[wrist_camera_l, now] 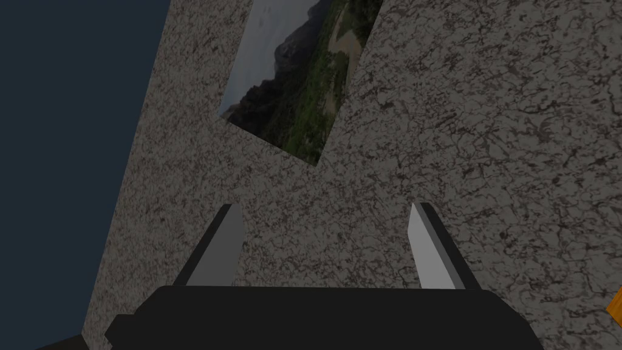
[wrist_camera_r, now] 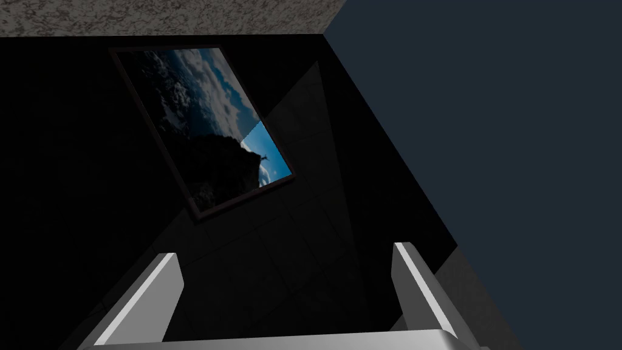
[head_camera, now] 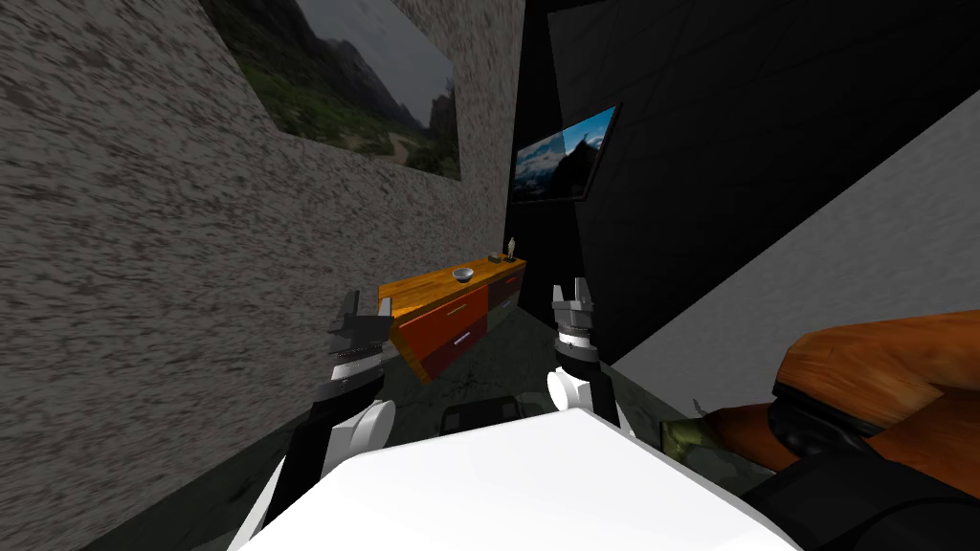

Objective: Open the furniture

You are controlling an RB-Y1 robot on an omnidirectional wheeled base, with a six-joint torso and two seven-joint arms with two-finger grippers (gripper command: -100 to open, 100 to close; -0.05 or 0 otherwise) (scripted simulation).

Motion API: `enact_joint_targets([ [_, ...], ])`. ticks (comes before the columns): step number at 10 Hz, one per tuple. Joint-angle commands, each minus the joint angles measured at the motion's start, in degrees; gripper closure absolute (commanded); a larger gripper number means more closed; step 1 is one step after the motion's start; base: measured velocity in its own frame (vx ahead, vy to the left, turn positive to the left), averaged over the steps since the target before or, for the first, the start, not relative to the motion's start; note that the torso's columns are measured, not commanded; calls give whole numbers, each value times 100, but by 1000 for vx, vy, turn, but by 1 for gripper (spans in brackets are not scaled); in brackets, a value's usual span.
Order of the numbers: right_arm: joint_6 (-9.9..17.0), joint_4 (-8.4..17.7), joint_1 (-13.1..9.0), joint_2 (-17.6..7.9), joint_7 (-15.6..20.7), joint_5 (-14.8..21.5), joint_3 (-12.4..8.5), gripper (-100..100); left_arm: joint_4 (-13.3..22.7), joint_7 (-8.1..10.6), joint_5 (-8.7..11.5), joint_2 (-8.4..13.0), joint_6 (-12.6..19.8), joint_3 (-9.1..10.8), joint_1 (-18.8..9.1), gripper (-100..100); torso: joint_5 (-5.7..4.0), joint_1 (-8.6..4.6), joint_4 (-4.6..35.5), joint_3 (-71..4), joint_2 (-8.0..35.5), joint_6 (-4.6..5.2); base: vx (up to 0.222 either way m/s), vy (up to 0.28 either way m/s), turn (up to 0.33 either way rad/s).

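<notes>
Grey speckled wall (head_camera: 144, 287) runs along my left toward a corner. Against it, ahead of both arms, stands the orange wooden sideboard (head_camera: 431, 283). Its drawer fronts (head_camera: 442, 321) (red-orange above, darker red below, each with a pale handle) look flush with its face. A small grey bowl (head_camera: 463, 275) sits on the top. Two little objects (head_camera: 503, 253), too small to make out, stand at the far end.

The left gripper (head_camera: 367, 306) hovers well short of the sideboard's near end, not touching it, with its fingers (wrist_camera_l: 222, 249) spread apart and holding nothing. The right gripper (head_camera: 569, 290) is raised beside it over the dark floor (head_camera: 498, 344), its fingers (wrist_camera_r: 413, 273) likewise parted and empty.

A landscape picture (head_camera: 354, 77) hangs on the grey wall, and a framed sky picture (head_camera: 563, 155) on the dark wall beyond. At my right lies an orange-brown rounded shape (head_camera: 880, 368).
</notes>
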Motion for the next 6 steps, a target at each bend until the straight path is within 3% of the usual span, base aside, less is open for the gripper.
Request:
enact_joint_targets([
  [1, 0, 0, 0, 0, 0, 0, 0, 0, 0, 0, 0, 0, 0, 0, 0, 0, 0, 0, 235, -467, 232, 0, 0, 0, 0],
  [6, 0, -1, 0, 0, 0, 0, 0, 0, -1, 0, 0, 0, 0, 0, 0, 0, 0, 0, 2268, -4536, 2269, 0, 0, 0, 0],
])
